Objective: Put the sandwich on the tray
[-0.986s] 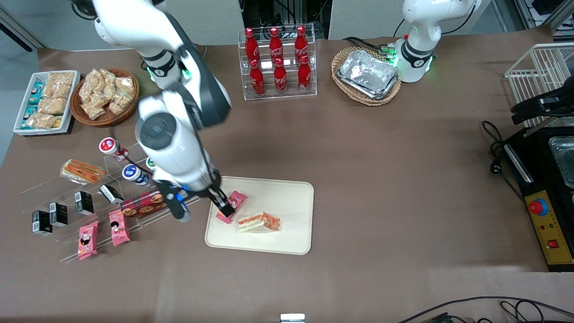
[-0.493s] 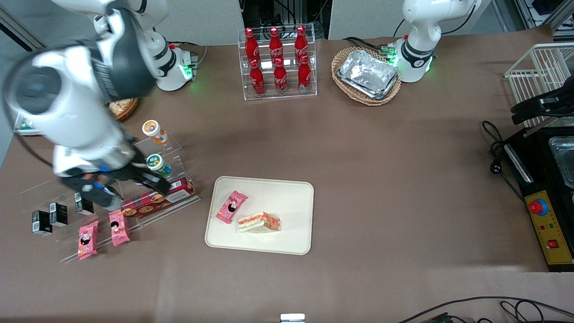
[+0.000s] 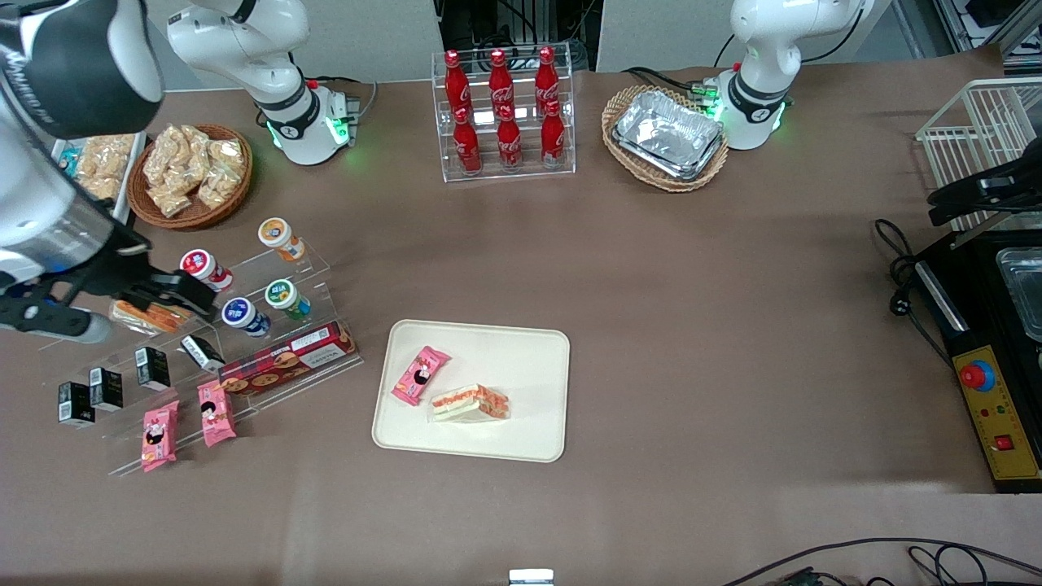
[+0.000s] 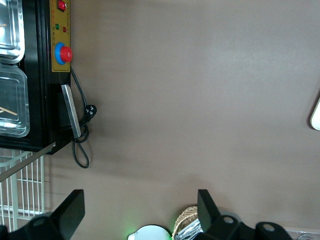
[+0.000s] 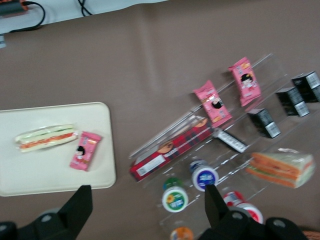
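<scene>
The sandwich [image 3: 470, 403], a clear-wrapped wedge with white bread and orange-red filling, lies flat on the cream-beige tray [image 3: 521, 366], beside a pink snack pack [image 3: 420, 375]. It also shows in the right wrist view [image 5: 46, 137], lying on the tray [image 5: 55, 172]. My right gripper [image 3: 130, 313] hangs open and empty high over the clear stepped shelf toward the working arm's end of the table, well away from the tray. In the right wrist view the gripper [image 5: 147, 215] has nothing between its fingers.
A tan wedge sandwich [image 3: 146, 314] sits on the clear shelf under the gripper, with yogurt cups [image 3: 285, 295], a red biscuit box [image 3: 286, 358], black cartons and pink packs. A cola bottle rack [image 3: 505, 114], a snack basket [image 3: 189, 175] and a foil-tray basket [image 3: 667, 137] stand farther back.
My right arm swung away from the tray toward the working arm's end, its gripper open and empty. The sandwich and pink pack stayed put on the tray.
</scene>
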Robot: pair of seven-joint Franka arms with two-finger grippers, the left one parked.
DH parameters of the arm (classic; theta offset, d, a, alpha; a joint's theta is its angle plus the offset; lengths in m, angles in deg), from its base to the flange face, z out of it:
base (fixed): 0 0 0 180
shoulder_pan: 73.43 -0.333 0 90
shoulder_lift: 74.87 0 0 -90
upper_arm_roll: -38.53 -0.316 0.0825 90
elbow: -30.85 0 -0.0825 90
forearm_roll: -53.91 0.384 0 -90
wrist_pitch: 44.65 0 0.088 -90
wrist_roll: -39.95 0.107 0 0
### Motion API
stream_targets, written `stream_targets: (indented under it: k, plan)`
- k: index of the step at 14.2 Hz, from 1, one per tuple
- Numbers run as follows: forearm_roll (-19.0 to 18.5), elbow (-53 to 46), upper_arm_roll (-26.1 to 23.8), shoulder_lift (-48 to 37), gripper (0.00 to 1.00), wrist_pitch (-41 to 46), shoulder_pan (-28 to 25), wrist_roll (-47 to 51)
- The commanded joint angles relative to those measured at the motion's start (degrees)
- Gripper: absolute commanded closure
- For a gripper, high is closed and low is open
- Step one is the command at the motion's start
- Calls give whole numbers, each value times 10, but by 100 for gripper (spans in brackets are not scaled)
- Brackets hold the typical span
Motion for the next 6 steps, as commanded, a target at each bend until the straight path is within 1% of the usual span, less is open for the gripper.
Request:
stream_targets:
  k: [1,2,6]
  plan:
    - [-16,15,-16,-9,0,-7,61,-94]
    - [-16,14,-16,-8,0,-7,76,-113]
    - [-20,9,-15,0,0,-7,81,-105]
